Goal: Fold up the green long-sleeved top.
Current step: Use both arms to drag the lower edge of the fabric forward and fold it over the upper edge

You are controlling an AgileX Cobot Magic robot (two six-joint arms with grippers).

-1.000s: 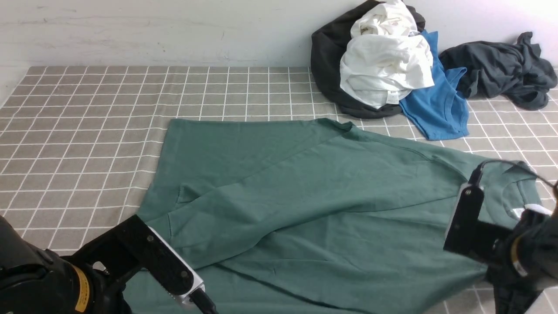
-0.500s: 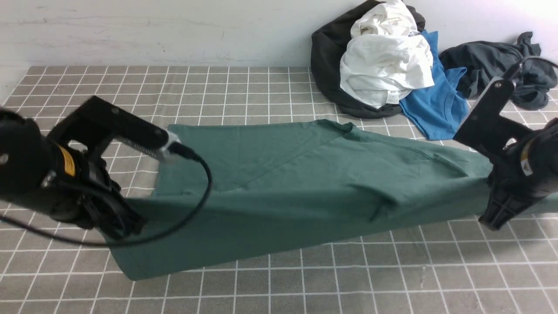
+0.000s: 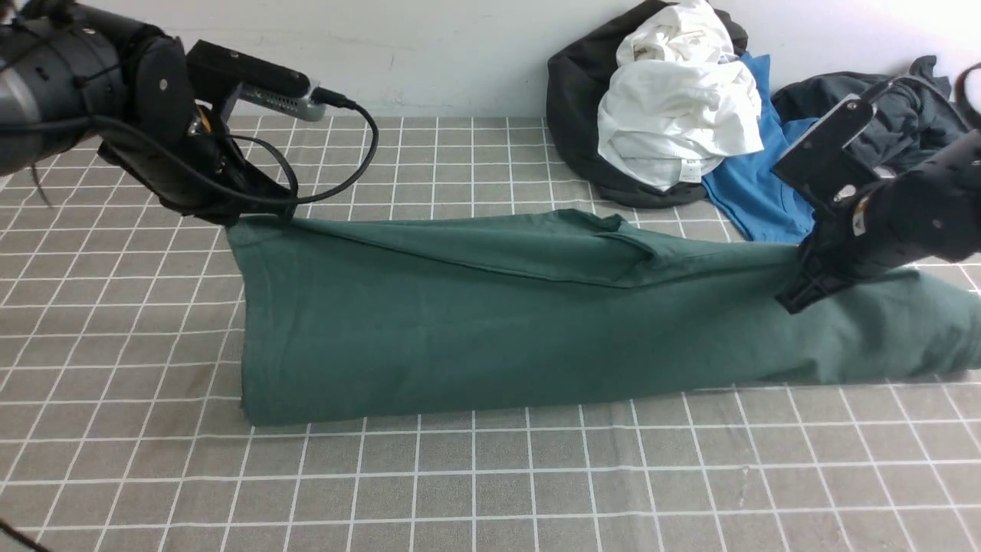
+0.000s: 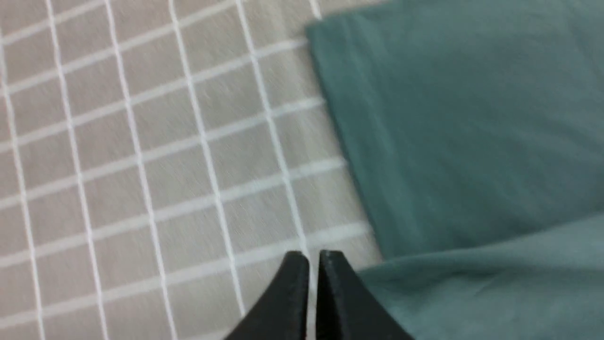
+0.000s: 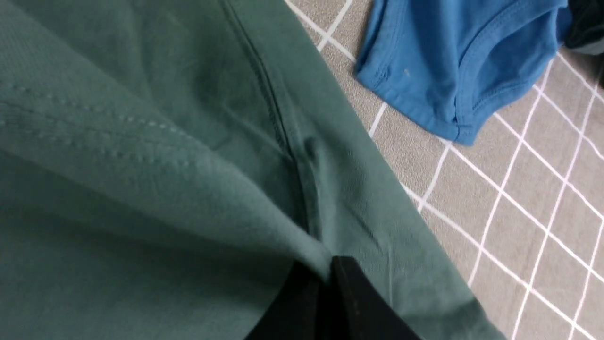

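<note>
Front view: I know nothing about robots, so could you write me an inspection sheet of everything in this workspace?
Surface: grey checked cloth, flat.
Job's things: green long-sleeved top, doubled over lengthwise, left end raised.
Clutter: white garment on black garment, blue T-shirt, dark grey garment, all at the far right.
Claws: left claw shut at the top's far left corner, hold unclear; right claw shut on the top.
Cables: black cable looping off the left arm.
Surroundings: white wall behind.
</note>
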